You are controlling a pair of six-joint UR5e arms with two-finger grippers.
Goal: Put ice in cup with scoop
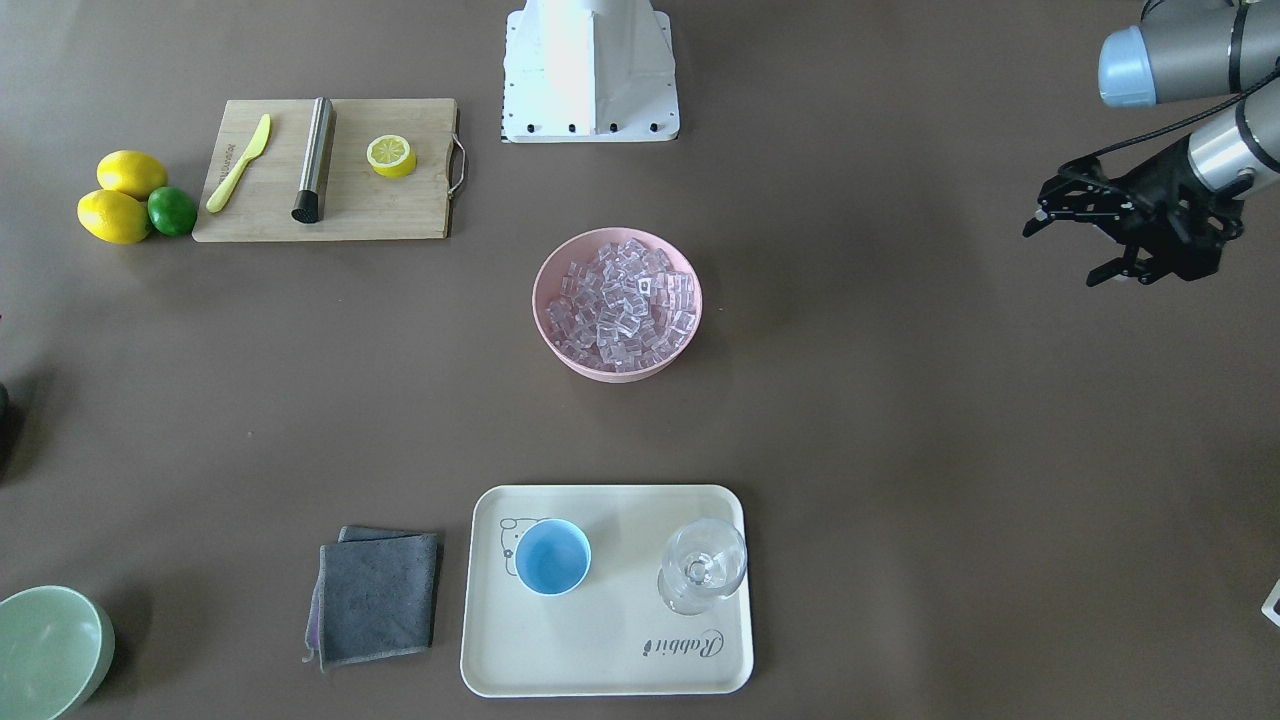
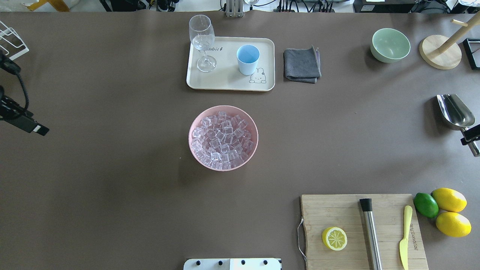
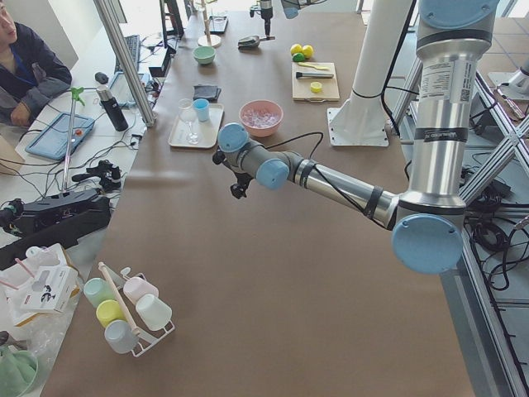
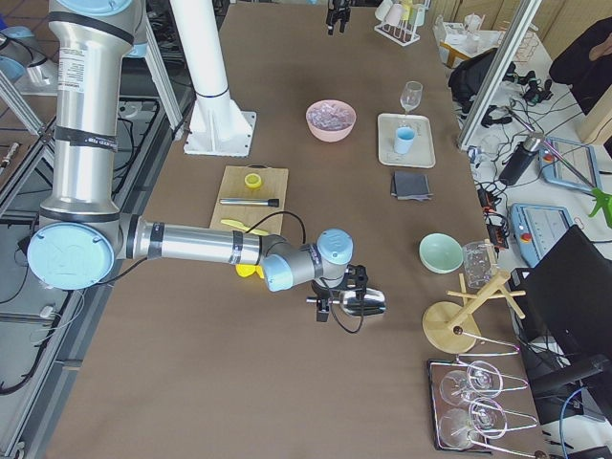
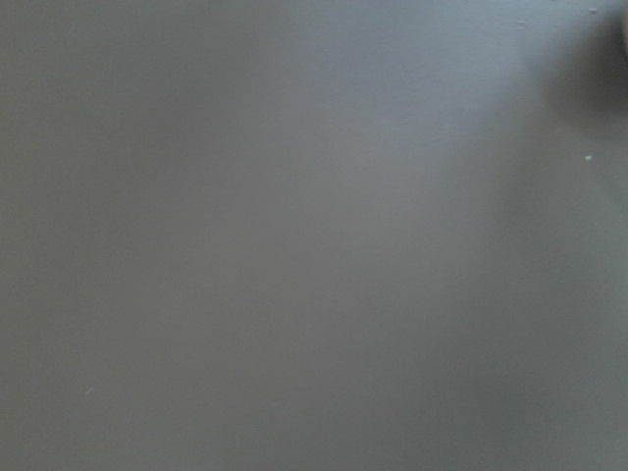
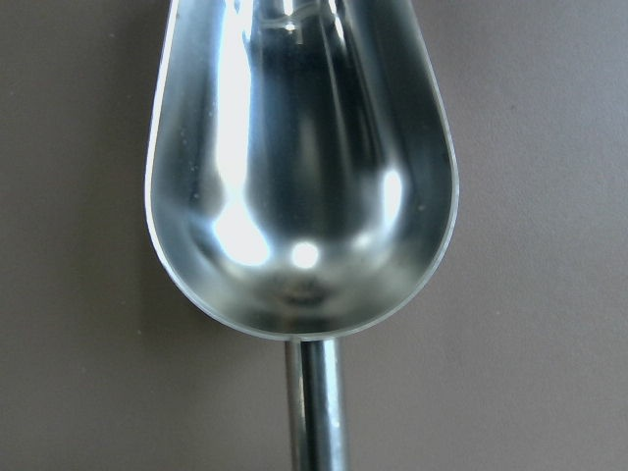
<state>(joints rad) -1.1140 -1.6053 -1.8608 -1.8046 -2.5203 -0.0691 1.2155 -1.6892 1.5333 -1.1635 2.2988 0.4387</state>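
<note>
The ice (image 2: 223,137) fills a pink bowl (image 2: 256,131) at the table's middle. The light-blue cup (image 2: 247,59) stands upright and empty on a cream tray (image 2: 228,80) beyond the bowl. My right gripper (image 2: 470,138) is open above the thin handle of the steel scoop (image 2: 454,111) at the far right, which lies on the table. The scoop's bowl (image 6: 299,167) is empty and fills the right wrist view. My left gripper (image 1: 1062,250) hangs open and empty over bare table at the far left, well away from everything.
A clear stemmed glass (image 2: 202,41) shares the tray. A grey cloth (image 2: 302,64) and a pale-green bowl (image 2: 390,45) lie right of it. A cutting board (image 2: 360,228) holds a lemon half, a steel rod and a yellow knife. Lemons and a lime (image 2: 444,210) lie beside it.
</note>
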